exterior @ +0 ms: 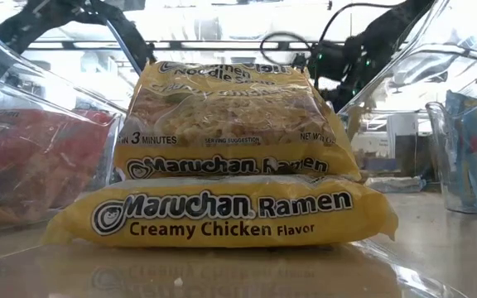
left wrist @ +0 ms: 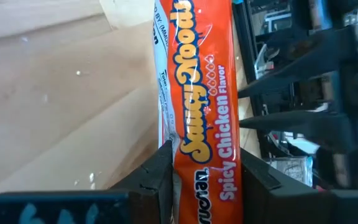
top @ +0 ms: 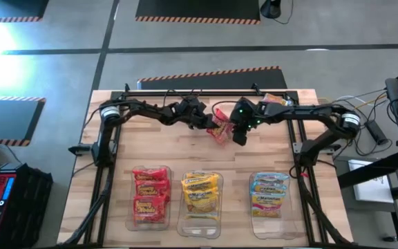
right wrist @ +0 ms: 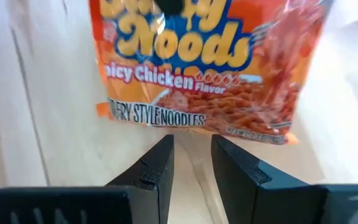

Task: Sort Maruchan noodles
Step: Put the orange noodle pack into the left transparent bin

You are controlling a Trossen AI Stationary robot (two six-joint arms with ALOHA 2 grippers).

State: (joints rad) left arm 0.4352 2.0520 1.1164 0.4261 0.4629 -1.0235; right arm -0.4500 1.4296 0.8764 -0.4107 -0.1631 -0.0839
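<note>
The orange noodle pack (left wrist: 201, 106) could slip and drop onto the surface (top: 150, 138), because the left claw (left wrist: 204, 180) only pinches it by its thin edge. It could also tear if both claws pull at once. The left claw is squeezed narrow on the pack, one finger on each side. The right claw (right wrist: 191, 165) sits just below the same pack, its fingers only a little apart, holding nothing. Other packs already lie in three clear bins (top: 200, 225) far in front of the claws.

Grey floor (top: 61, 41) with striped hazard tape (top: 209, 75) surrounds the wooden table (top: 150, 149); possibly cluttered desks right.
</note>
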